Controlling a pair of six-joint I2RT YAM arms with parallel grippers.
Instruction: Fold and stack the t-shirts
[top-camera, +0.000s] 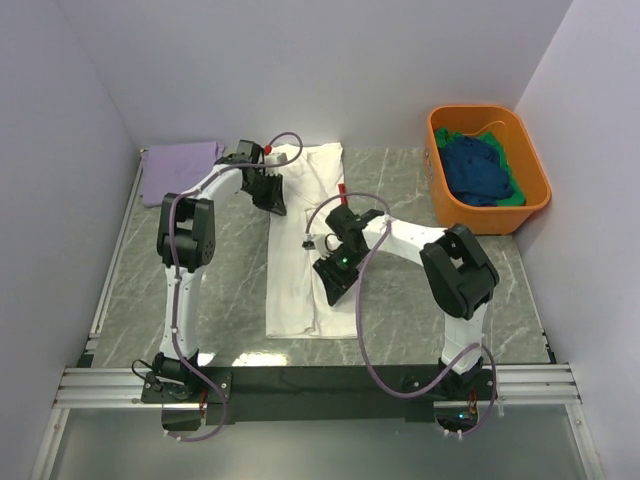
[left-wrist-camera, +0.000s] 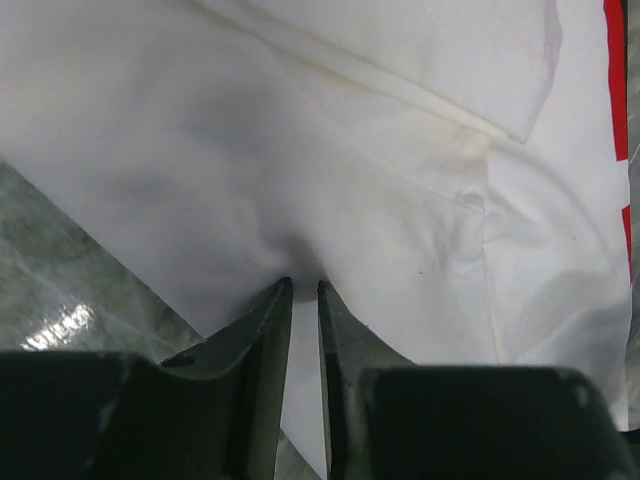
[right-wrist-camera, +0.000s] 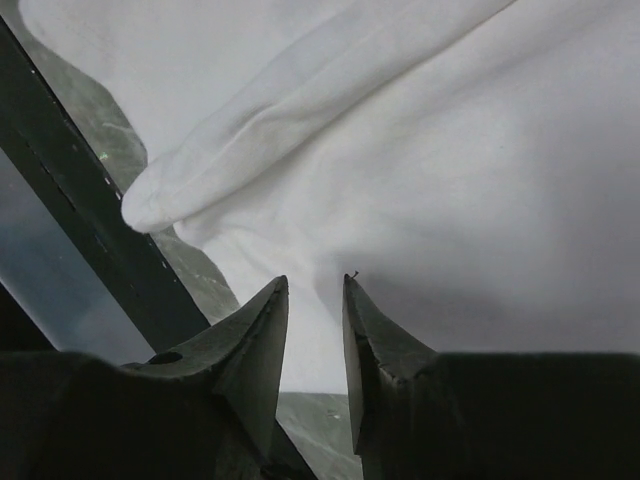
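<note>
A white t-shirt (top-camera: 295, 270) lies folded into a long strip down the middle of the table. My left gripper (top-camera: 272, 195) is at its far left edge. In the left wrist view the left gripper (left-wrist-camera: 303, 285) has its jaws nearly together, with the white t-shirt (left-wrist-camera: 350, 150) smooth beneath the tips and a red panel (left-wrist-camera: 615, 80) at the right edge. My right gripper (top-camera: 330, 278) is over the strip's near right side. In the right wrist view the right gripper (right-wrist-camera: 315, 282) stands apart above the white t-shirt (right-wrist-camera: 450, 200), beside a rolled fold (right-wrist-camera: 250, 130).
A lavender t-shirt (top-camera: 180, 165) lies flat at the back left. An orange tub (top-camera: 495, 215) at the back right holds a dark blue t-shirt (top-camera: 478, 170) and a green one (top-camera: 515, 195). The black rail (top-camera: 320, 380) runs along the table's near edge.
</note>
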